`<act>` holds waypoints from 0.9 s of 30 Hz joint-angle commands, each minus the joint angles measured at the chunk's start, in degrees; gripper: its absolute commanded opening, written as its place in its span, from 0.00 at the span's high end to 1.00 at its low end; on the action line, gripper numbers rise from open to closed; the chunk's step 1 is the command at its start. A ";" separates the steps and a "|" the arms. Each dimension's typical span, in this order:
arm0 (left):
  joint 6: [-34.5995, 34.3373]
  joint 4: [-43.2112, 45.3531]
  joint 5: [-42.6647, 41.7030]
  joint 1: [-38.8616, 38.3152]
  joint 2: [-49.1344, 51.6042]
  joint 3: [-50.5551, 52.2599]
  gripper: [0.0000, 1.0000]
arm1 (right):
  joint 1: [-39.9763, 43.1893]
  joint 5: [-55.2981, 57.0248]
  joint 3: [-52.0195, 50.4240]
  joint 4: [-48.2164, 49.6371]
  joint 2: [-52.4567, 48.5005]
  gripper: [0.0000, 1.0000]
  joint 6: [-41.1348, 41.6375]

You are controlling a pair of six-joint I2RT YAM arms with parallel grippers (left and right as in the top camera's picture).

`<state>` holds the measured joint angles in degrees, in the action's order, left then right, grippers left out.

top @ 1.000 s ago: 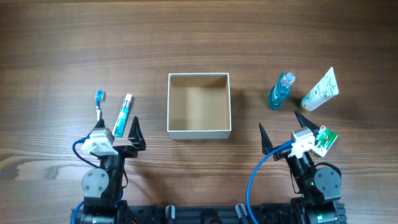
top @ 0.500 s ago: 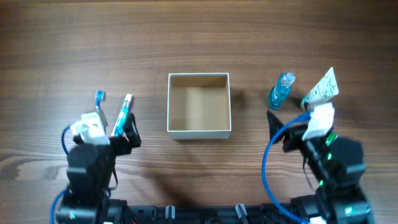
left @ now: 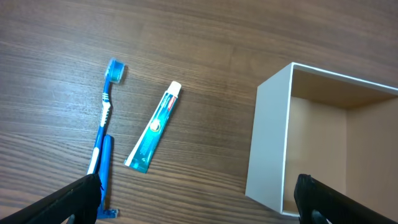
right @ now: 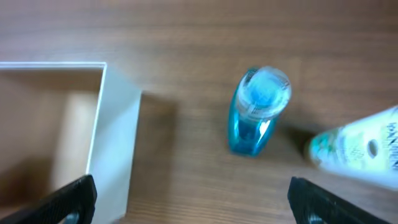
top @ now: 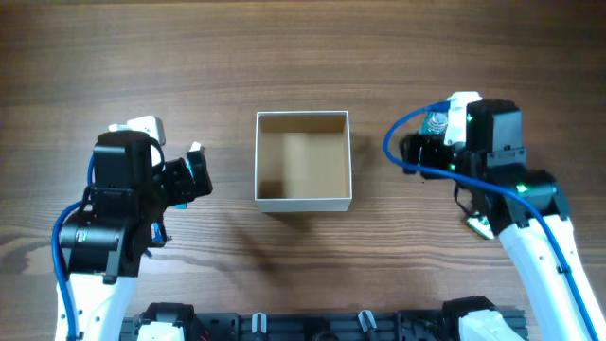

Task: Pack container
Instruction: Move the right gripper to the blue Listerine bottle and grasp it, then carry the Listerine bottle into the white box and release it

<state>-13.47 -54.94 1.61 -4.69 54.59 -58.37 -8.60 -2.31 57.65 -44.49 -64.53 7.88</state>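
Observation:
The container (top: pixel 303 201) is a square white-walled box with a tan inside, standing empty at the table's middle. It shows in the left wrist view (left: pixel 270 143) and the right wrist view (right: pixel 115 137). My left gripper (top: pixel 189 177) is open and empty above the table left of it. Its wrist view shows a blue toothbrush (left: pixel 106 118) and a blue toothpaste tube (left: pixel 154 127) lying ahead of the open gripper (left: pixel 198 202). My right gripper (top: pixel 418 152) is open and empty right of the container, above a blue bottle (right: pixel 256 112). A white tube (right: pixel 360 146) lies beside the bottle.
A green and white packet (top: pixel 480 224) peeks out from under my right arm at the front right. In the overhead view my arms hide most of the toiletries; the bottle's cap (top: pixel 436 121) and parts of the toothpaste tube show.
Both arms have lifted from the table's front edge and reached forward. The left now hangs over the toothbrush and toothpaste, the right over the bottle and tube.

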 commanded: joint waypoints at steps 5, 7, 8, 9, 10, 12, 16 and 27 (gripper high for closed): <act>-0.72 -0.04 -0.98 0.42 0.83 -1.01 0.00 | -0.33 13.53 1.29 4.17 -9.33 0.00 8.94; -0.72 -0.02 -0.98 0.42 0.83 -1.01 0.00 | -0.33 13.40 1.29 5.77 -12.31 0.00 10.62; -0.72 -0.02 -0.98 0.42 0.83 -1.01 0.00 | -0.33 12.81 1.29 8.59 -15.91 0.01 11.10; -0.72 0.00 -0.98 0.42 0.83 -1.01 0.00 | -0.33 12.83 1.29 9.01 -16.70 0.02 11.98; -0.72 0.00 -0.98 0.42 0.83 -1.01 0.00 | -0.33 12.81 1.29 9.51 -17.25 0.03 12.37; -0.72 0.00 -0.96 0.42 0.83 -1.01 0.00 | -0.33 12.76 1.29 10.21 -17.79 0.05 13.49; -0.70 0.00 -0.96 0.42 0.83 -1.01 0.00 | -0.33 12.81 1.27 11.74 -17.88 0.12 13.75; -0.70 0.00 -0.96 0.42 0.83 -1.01 0.00 | -0.33 12.83 1.16 12.33 -20.96 0.25 13.73</act>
<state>-13.47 -54.94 1.58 -4.69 55.35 -58.37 -8.60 9.28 57.93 -32.27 -83.59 21.08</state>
